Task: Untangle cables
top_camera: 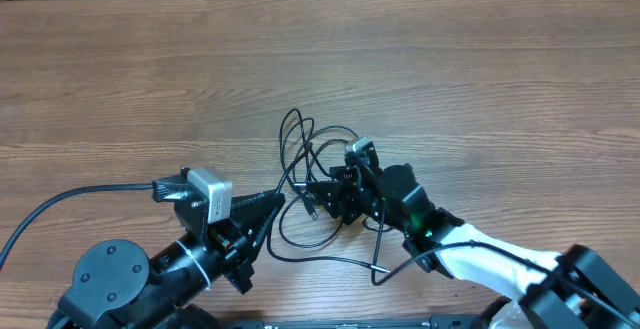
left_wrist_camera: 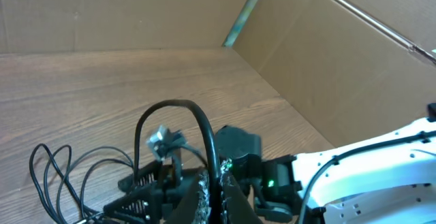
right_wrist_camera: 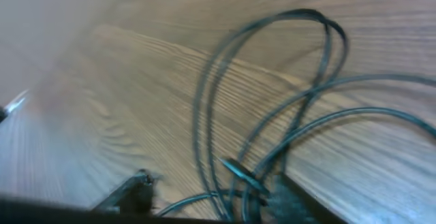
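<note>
Tangled black cables [top_camera: 312, 164] just 6 o'clock of worktop [top_camera: 150, 79] centre. At tangle's 8 o'clock, left end effector [top_camera: 272, 205] pinching one cable loop [left_wrist_camera: 174, 103]. In from 4 o'clock, right end effector [top_camera: 322, 197] looks spread, strands between fingers; blurry view.

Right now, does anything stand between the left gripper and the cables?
Nothing visible does. The left gripper is at the cables, with one strand rising from between its fingers. The right gripper sits in the tangle on the far side, not between them.
</note>
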